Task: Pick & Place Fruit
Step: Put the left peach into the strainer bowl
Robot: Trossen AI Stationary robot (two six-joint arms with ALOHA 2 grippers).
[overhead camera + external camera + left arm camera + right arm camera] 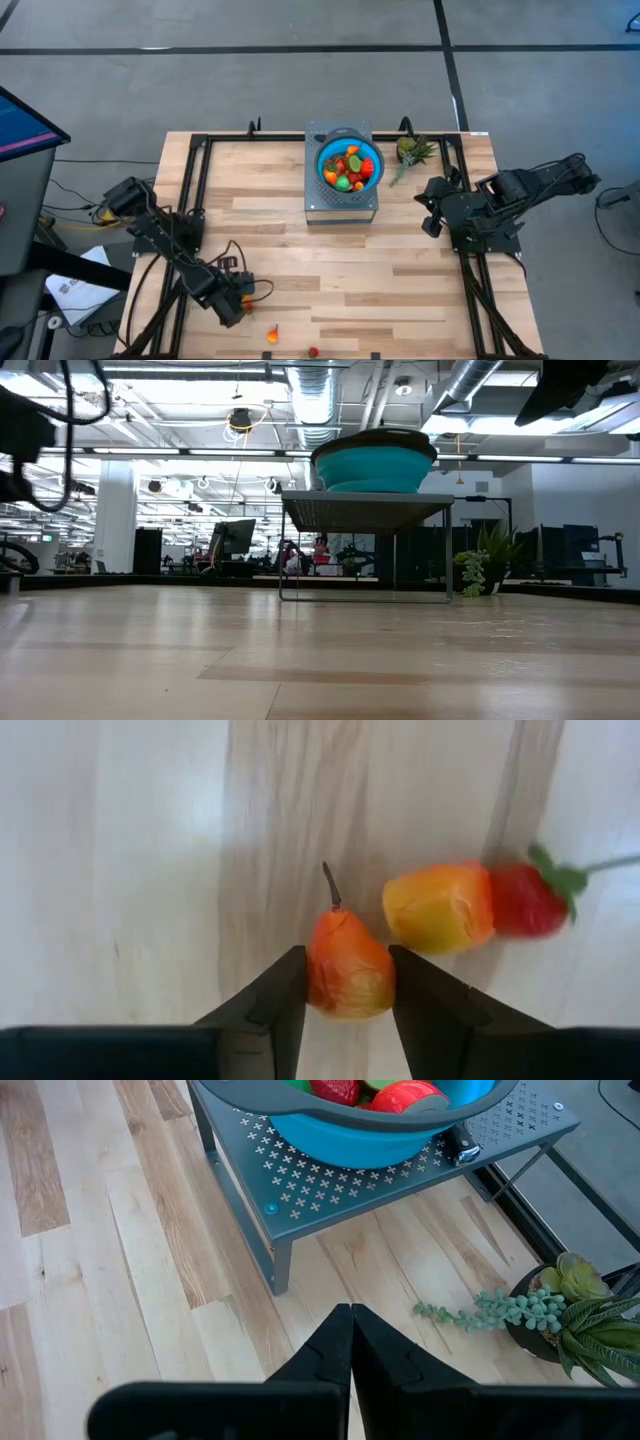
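Done so far: most of the fruit sits in the blue bowl [349, 165], a mixed heap of red, orange and green pieces; the bowl rests on a grey perforated stand [318, 203] at the middle of the worktop's [330, 270] far edge.
Piece in hand: an orange-red pear-shaped fruit [347, 966] with a dark stem, clamped between the two fingers of the left hand [347, 1000], which is partly closed, only as wide as the pear.
Where that is: near the worktop's front-left corner, low over the wood; whether the pear has left the surface I cannot tell.
Left to do: an orange-yellow fruit [438, 907] and a red strawberry-like one [522, 901] lie touching each other just beside the held pear; in the high view two small pieces show by the front edge.
Right hand: [350, 1342] fully closed on nothing, waiting by the right edge, pointed at the stand and the potted plant [570, 1310].
Judgement: the task looks nearly finished, with the held pear still to be carried to the bowl and four loose pieces after it.
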